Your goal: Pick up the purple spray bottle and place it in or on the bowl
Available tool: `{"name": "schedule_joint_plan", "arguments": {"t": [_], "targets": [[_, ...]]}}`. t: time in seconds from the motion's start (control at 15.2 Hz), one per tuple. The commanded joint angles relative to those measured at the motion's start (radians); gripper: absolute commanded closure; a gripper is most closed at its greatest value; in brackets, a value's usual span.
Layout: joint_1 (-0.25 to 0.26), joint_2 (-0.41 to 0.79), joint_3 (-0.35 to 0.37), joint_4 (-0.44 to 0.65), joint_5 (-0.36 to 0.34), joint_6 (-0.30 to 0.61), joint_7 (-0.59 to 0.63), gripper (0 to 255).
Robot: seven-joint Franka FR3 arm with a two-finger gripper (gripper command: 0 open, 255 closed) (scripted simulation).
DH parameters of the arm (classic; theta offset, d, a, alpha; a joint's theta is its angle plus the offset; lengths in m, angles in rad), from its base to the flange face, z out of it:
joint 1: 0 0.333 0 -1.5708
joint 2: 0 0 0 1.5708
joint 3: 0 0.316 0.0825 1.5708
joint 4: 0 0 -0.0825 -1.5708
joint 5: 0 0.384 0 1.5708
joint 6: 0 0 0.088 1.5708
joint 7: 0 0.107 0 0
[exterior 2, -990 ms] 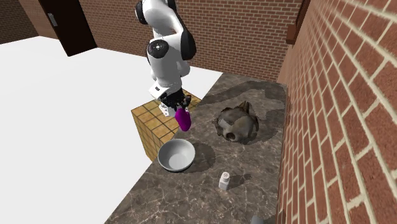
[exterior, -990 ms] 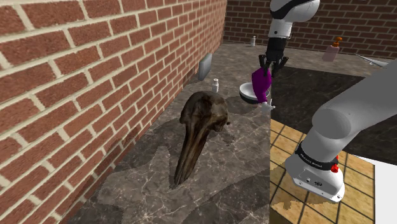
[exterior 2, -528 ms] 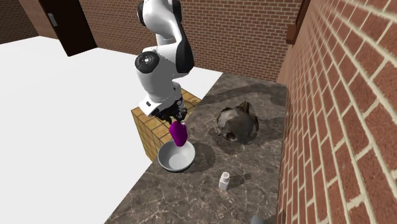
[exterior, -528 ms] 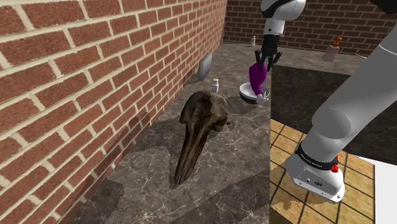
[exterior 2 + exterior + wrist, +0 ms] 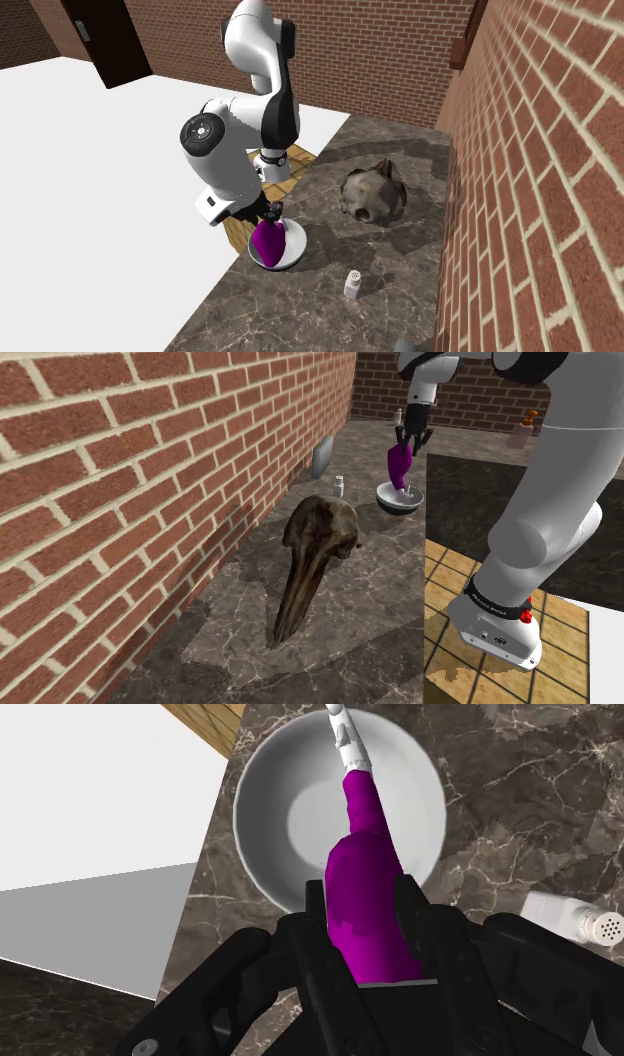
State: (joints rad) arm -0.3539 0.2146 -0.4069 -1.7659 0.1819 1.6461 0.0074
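- Grip state: the all-black two-finger gripper (image 5: 362, 899) is clamped on the purple spray bottle with a white nozzle (image 5: 362, 834). Its fingers (image 5: 408, 904) press the wide body from both sides.
- Orientation: the bottle hangs nozzle-down from the gripper. You can judge that this grip on the body lets the narrow end enter a container first.
- Position: the bottle is directly over the round pale-grey bowl (image 5: 262, 804), with its lower end inside the rim in the second exterior view.
- Contact: you cannot tell whether the nozzle touches the bowl's floor.
- Container contents: the bowl shows nothing else inside.
- Surroundings: the bowl sits on the dark marbled counter (image 5: 500, 764) near its edge. A small white shaker (image 5: 585, 919) stands near the bowl.
- Task stage: placement looks nearly complete; release is not yet done.
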Motion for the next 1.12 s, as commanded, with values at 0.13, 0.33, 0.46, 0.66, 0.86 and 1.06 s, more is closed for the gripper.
{"name": "schedule_joint_plan", "arguments": {"t": [0.13,0.33,0.46,0.66,0.86,1.06], "targets": [[-0.005,0.034,0.002,-0.01,0.013,0.041,-0.014,255],[-0.006,0.047,0.003,-0.034,0.019,0.077,-0.021,255],[-0.006,0.055,0.004,-0.046,0.022,0.096,-0.025,255],[-0.006,0.055,0.004,-0.046,0.022,0.096,-0.025,255],[-0.006,0.055,0.004,-0.046,0.023,0.096,-0.025,255],[-0.005,0.055,0.004,-0.046,0.022,0.095,-0.025,0]]}}
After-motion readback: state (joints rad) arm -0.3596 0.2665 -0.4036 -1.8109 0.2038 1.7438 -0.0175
